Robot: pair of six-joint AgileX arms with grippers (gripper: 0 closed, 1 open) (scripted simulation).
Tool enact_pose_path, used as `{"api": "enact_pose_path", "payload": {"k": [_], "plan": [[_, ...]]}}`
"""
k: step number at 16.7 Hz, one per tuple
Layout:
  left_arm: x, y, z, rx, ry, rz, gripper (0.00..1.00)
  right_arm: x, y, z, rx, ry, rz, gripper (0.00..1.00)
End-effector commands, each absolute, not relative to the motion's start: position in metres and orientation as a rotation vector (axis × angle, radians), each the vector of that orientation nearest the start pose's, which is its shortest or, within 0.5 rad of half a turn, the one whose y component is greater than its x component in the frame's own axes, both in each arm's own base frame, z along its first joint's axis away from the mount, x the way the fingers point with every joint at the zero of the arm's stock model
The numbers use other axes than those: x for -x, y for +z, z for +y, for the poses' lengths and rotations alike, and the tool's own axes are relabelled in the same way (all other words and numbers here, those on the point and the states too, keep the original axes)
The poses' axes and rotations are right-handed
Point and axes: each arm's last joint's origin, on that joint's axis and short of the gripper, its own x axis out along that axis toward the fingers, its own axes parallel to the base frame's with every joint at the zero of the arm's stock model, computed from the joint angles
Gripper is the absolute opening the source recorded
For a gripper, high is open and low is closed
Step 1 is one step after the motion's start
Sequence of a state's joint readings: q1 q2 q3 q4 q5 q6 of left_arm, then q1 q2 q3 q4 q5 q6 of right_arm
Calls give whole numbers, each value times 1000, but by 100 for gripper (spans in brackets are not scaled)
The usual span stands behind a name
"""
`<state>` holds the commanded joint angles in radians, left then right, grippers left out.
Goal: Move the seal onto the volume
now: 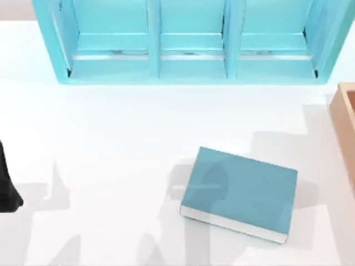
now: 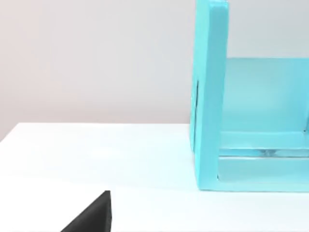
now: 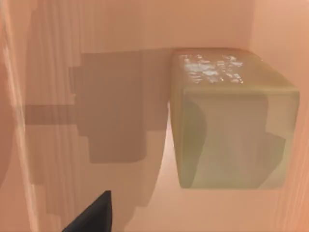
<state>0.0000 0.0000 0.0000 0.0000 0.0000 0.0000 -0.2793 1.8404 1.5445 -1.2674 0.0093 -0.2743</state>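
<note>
The volume (image 1: 239, 193), a thick teal book with pale page edges, lies flat on the white table right of centre. The seal (image 3: 231, 125), a glossy tan block, stands inside the orange-tan wooden box (image 3: 96, 72), against its corner. My right gripper (image 3: 91, 217) hangs above the box floor beside the seal, apart from it, and its shadow falls across the floor and the seal's side. A dark part of my left arm (image 1: 5, 188) sits at the table's left edge; in its wrist view, the left gripper (image 2: 91, 215) hovers over bare table.
A big turquoise shelf unit (image 1: 188, 61) with three compartments spans the back of the table, and its end wall (image 2: 210, 96) appears in the left wrist view. The wooden box (image 1: 346, 127) stands at the right edge. Arm shadows cross the white table around the book.
</note>
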Motion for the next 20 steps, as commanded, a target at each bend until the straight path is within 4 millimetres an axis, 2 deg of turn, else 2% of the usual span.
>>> {"api": "enact_pose_path", "payload": {"k": [8, 14, 17, 20], "plan": [[-106, 160, -1, 0, 0, 0, 100, -336, 238, -95, -1, -10, 1562, 100], [-106, 160, -1, 0, 0, 0, 100, -341, 185, -97, 2, -13, 1544, 100], [-106, 160, -1, 0, 0, 0, 100, -337, 153, -96, -1, -11, 1554, 100], [-106, 160, -1, 0, 0, 0, 100, -336, 142, -96, -4, -9, 1563, 100]]}}
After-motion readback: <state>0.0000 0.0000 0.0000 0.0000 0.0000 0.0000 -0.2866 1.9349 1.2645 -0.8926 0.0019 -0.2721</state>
